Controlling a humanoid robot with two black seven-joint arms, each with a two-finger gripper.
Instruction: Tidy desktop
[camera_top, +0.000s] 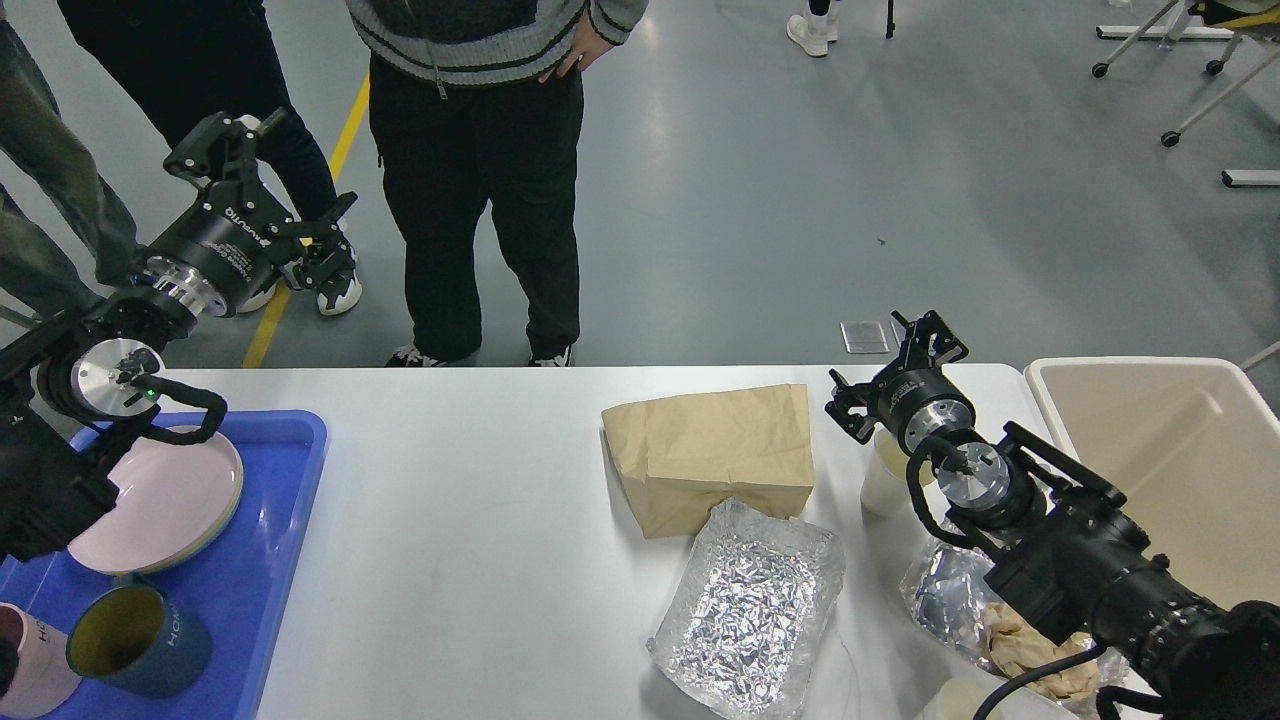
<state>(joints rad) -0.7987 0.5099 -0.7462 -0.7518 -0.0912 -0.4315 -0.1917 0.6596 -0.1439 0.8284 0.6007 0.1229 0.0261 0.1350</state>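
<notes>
The desktop (470, 520) spans the foreground, with a paper bag (715, 450) at its middle. Just before the bag lies a foil tray (750, 610). Right of the bag, the right gripper (893, 365) hovers with fingers apart. Far left of the bag, the left gripper (262, 165) is raised, fingers spread.

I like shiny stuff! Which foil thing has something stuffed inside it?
The crumpled foil under the right arm holds tan paper. The foil tray in front of the paper bag looks empty.
</notes>
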